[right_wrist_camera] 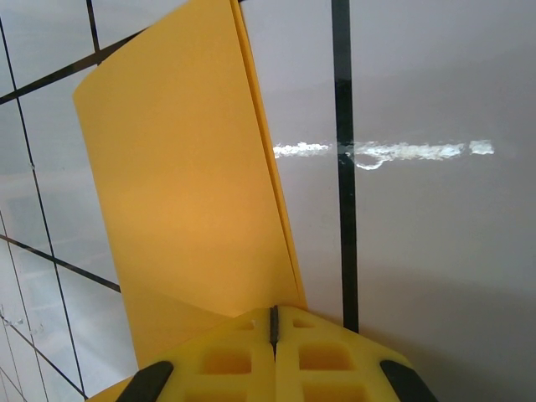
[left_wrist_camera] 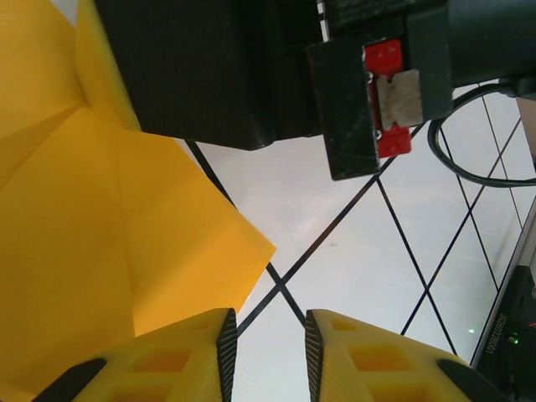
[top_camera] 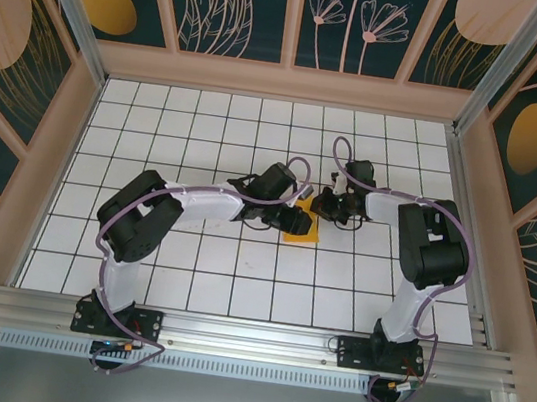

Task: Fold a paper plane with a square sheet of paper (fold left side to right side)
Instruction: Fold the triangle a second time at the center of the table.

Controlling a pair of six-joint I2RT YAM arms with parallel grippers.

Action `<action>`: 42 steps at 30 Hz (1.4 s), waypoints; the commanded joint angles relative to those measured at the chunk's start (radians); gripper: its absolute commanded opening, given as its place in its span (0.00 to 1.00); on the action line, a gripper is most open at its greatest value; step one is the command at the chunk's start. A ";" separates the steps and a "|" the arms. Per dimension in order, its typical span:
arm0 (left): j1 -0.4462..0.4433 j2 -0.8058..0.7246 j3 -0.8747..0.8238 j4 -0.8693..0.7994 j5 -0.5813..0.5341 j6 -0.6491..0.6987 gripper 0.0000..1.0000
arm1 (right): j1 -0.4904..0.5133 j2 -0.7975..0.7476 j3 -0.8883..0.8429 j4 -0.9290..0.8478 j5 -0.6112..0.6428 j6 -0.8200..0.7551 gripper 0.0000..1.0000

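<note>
Mid-fold, I judge. Creased paper (top_camera: 301,229) at centre of table (top_camera: 159,124), 1 flap lifted. Right gripper (right_wrist_camera: 273,331) pinched shut on its edge. Left gripper (left_wrist_camera: 268,352) parted, empty, just beside the paper. 2 arms reach inward, wrists low. Next: lay flap square, press crease.

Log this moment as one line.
left end effector: open, beside paper | right end effector: shut on paper | paper: folded, creased

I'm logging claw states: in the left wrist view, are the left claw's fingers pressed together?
No, the left claw stands open: white tile and a black grid line show between its yellow fingers.
</note>
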 commanded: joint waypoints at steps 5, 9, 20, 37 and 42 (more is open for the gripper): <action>0.006 0.041 0.051 -0.035 0.021 0.028 0.32 | 0.004 0.001 -0.030 -0.038 0.024 -0.002 0.07; 0.008 0.061 0.041 -0.062 -0.044 0.051 0.31 | 0.004 -0.019 -0.025 -0.037 0.020 -0.003 0.08; 0.013 0.071 0.013 -0.059 -0.069 0.062 0.30 | -0.007 -0.127 -0.003 -0.072 0.018 -0.011 0.11; 0.015 0.086 0.002 -0.027 -0.081 0.061 0.27 | 0.054 -0.067 -0.050 0.028 -0.104 0.066 0.09; 0.016 0.093 0.008 -0.032 -0.095 0.066 0.28 | 0.060 -0.021 -0.018 0.024 -0.080 0.066 0.09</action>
